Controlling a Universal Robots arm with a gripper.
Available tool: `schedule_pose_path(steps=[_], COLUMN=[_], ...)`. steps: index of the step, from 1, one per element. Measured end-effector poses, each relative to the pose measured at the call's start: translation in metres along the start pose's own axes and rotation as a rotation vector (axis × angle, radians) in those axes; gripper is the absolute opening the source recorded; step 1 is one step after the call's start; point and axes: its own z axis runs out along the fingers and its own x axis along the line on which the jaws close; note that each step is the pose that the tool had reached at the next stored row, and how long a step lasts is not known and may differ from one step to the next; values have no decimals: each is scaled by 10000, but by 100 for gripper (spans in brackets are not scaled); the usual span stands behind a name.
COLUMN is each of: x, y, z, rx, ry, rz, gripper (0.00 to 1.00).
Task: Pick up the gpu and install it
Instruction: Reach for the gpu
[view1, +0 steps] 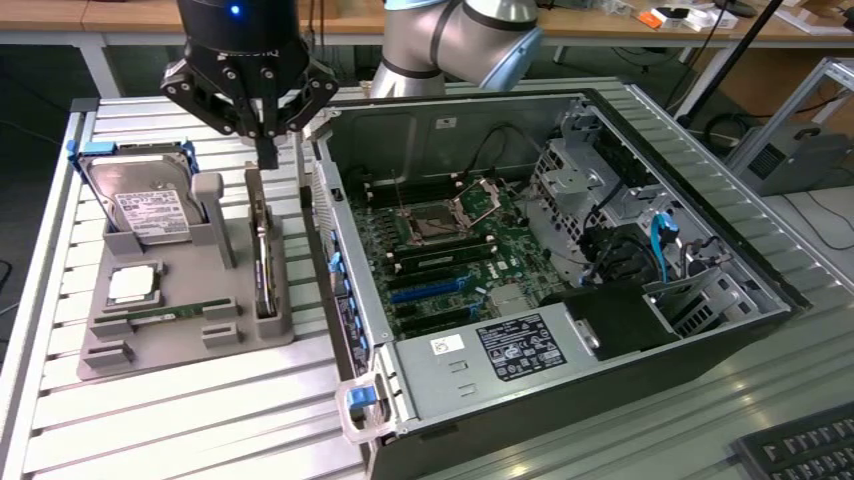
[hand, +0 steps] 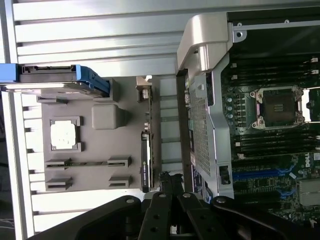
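Note:
The gpu (view1: 264, 255) is a thin dark card with a silvery end bracket. It stands on edge in a slot at the right side of the grey holder tray (view1: 94, 355). In the wrist view the gpu (hand: 146, 150) shows edge-on. My gripper (view1: 267, 158) hangs just above the card's far end, fingers pressed together, shut and holding nothing. In the wrist view the gripper (hand: 169, 179) sits between the card and the case wall. The open computer case (view1: 747, 270) lies at the exterior view's right, its motherboard (view1: 454, 250) exposed.
The tray also holds a silver hard drive (view1: 144, 205) in a blue frame, a CPU chip (view1: 134, 285) and a green memory stick (view1: 167, 315). The case's side wall (view1: 327, 240) stands close beside the gpu. A keyboard (view1: 801, 450) lies at the near right corner.

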Motion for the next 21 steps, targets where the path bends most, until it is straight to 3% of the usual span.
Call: schedule_pose_path(steps=[21], x=[229], y=[-17], z=[-4], rx=[0], ry=[0], rz=[-2], gripper=[11])
